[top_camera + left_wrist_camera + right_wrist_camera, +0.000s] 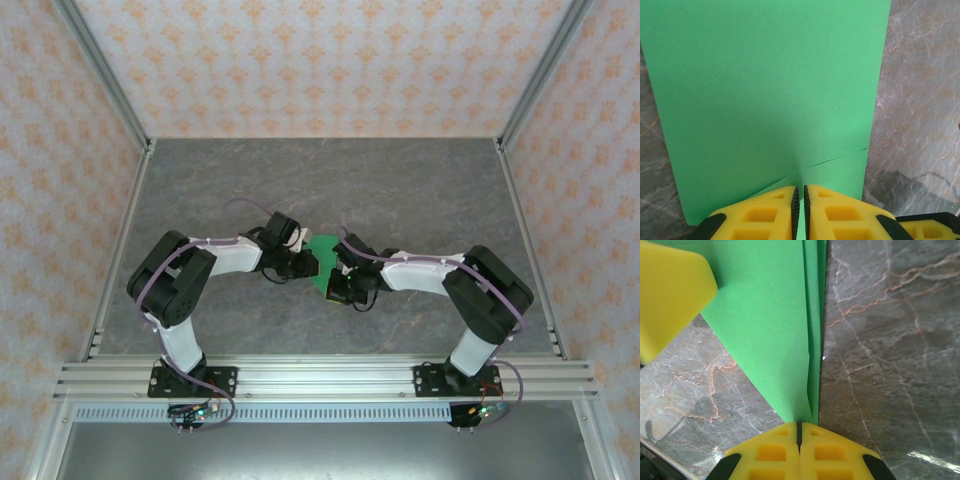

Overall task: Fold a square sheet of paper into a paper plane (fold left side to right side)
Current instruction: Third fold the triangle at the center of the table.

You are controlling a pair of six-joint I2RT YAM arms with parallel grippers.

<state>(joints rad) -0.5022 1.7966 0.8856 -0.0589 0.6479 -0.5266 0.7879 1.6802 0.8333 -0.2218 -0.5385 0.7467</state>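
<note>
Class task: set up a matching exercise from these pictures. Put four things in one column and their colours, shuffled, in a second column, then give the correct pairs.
Column one:
1. paper sheet
2. table top
3. left end effector fingers
4. back wall

Column two:
A. grey, marbled
B. yellow
C. pale with an orange pattern
D. bright green

Pairs: 1-D, 2-A, 3-B, 4-C

Both arms bent inward, hands meeting between them.
The left arm (225,255) and right arm (430,272) each rise from the base, bend at a raised elbow and reach toward the centre with forearms nearly level. The left hand (800,192) has its yellow fingers almost together, on top of the green paper (770,90). The right hand (799,427) is fully closed on the paper's corner, just beside the left.
</note>
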